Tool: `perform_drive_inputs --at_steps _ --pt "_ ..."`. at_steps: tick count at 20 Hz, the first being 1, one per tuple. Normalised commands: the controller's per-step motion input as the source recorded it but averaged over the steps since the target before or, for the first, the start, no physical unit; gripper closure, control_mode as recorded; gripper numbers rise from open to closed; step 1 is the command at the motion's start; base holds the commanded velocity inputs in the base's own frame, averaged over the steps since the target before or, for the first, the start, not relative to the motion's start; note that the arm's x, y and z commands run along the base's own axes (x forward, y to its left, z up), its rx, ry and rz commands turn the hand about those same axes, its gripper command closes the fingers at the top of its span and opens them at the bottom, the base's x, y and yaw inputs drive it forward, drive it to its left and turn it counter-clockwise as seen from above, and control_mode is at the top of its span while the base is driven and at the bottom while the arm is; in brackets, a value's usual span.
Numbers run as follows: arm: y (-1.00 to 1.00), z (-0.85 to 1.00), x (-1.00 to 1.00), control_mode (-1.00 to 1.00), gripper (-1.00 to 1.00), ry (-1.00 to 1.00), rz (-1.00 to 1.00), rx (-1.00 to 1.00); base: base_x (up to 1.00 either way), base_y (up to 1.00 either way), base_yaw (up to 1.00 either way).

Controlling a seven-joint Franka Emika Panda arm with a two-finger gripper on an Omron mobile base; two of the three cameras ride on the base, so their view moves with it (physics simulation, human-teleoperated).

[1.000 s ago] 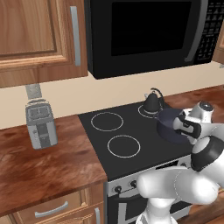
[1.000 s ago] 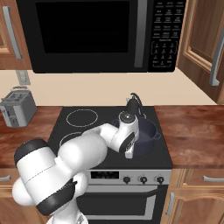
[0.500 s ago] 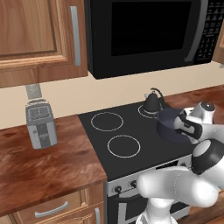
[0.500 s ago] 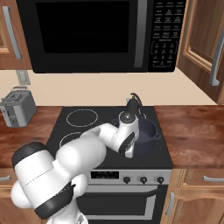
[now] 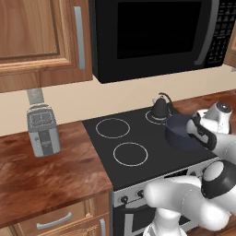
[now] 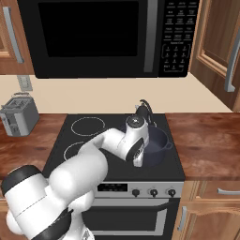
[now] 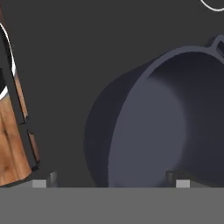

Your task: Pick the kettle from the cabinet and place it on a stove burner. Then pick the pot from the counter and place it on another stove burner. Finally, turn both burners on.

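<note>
The dark blue-grey pot [image 5: 181, 132] [image 6: 157, 143] [image 7: 157, 118] sits at the front right of the black cooktop [image 5: 138, 133]. Just behind it stands the small black kettle [image 5: 160, 108] [image 6: 144, 106], on the back right part of the glass. My gripper [image 5: 195, 129] [image 6: 139, 159] [image 7: 113, 183] is open at the pot's rim. In the hand view its fingertips [image 7: 43, 183] stand far apart, one outside the pot wall and one inside, neither pressing on it. Two bare white burner rings [image 5: 113, 127] [image 6: 87, 125] lie on the left half.
A row of stove knobs [image 6: 153, 192] lines the front panel. A black microwave [image 5: 156, 37] [image 6: 108, 37] hangs low over the stove. A toaster [image 5: 42, 130] [image 6: 18, 115] stands on the left counter [image 5: 46, 175]. Wall cabinets [image 5: 37, 37] [image 6: 220, 42] flank the microwave.
The jaws have spread a little wider around the pot's wall. The hand has hardly shifted, and the pot and kettle stay where they were.
</note>
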Motion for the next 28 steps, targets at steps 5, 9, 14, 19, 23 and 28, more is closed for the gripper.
perform_drive_inputs --at_steps 5,9,14,19,23,28 --pt "0.00 0.21 -0.18 -1.00 -1.00 0.00 0.00 0.00 0.00 0.00 0.00" --pt "-0.01 0.16 -0.27 -1.00 -1.00 0.00 0.00 0.00 0.00 0.00 0.00" --pt "-0.07 0.14 -0.42 -1.00 -1.00 -0.05 -0.01 0.00 0.00 0.00 0.00" --pt "-0.07 0.02 -0.46 -1.00 -1.00 -0.09 -0.01 0.00 0.00 0.00 0.00" --pt "-0.04 0.00 -0.38 -1.00 -1.00 -0.06 0.00 0.02 0.00 0.00 0.00" --pt "-0.10 0.00 -0.26 -1.00 -1.00 0.00 0.00 0.08 0.00 0.00 0.00"
